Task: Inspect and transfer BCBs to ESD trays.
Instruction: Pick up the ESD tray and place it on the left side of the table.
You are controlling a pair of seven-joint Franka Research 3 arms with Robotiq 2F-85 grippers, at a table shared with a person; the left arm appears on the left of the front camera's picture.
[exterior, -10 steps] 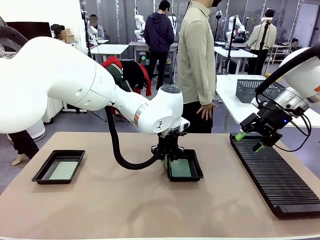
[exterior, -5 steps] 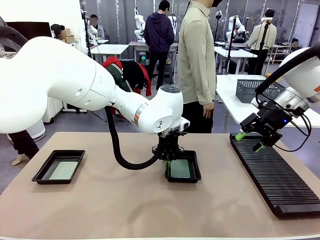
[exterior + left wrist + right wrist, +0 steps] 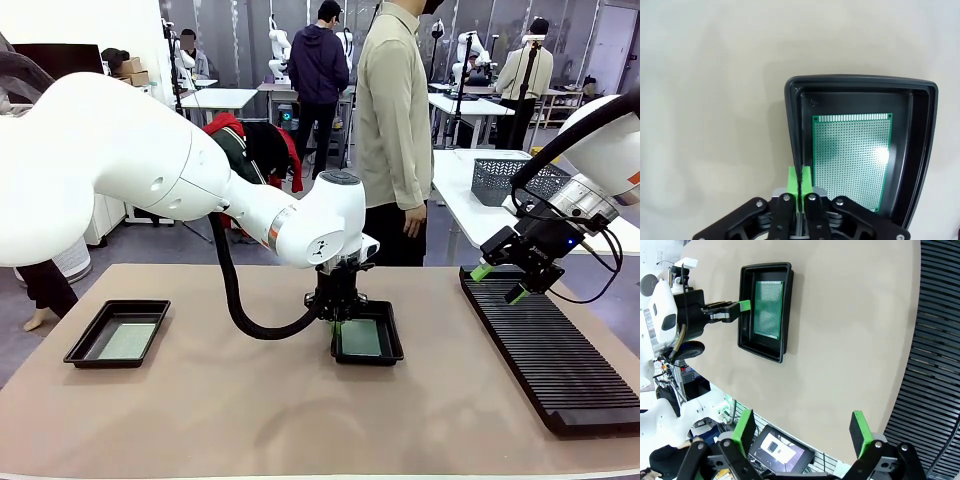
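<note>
Fingers of the left gripper (image 3: 800, 182) are pressed together on the raised rim of a shallow black rectangular plastic ESD tray (image 3: 793, 131), the green pads pinching the tray's wall with no gap showing between them. In the left wrist view the tray runs from the fingers toward 1 o'clock, and a thin flat green perforated circuit board (image 3: 851, 157) lies flat on its floor, close to the far wall and parallel to the rims. In the front view this tray (image 3: 388, 351) sits near the middle of the beige table (image 3: 250, 420), with the white left arm (image 3: 150, 170) reaching down to its 9 o'clock edge.

A second matching black tray (image 3: 78, 348) rests well apart at the table's 9 o'clock side, and a pale grey-green board (image 3: 127, 341) lies flat inside it.

Over at 3 o'clock, the right gripper (image 3: 497, 282) hangs above the far end of a long black ribbed rack (image 3: 550, 355), its green-padded fingers (image 3: 862, 432) spread wide and holding nothing.

A person in a beige shirt (image 3: 392, 120) stands at the table's far edge.
</note>
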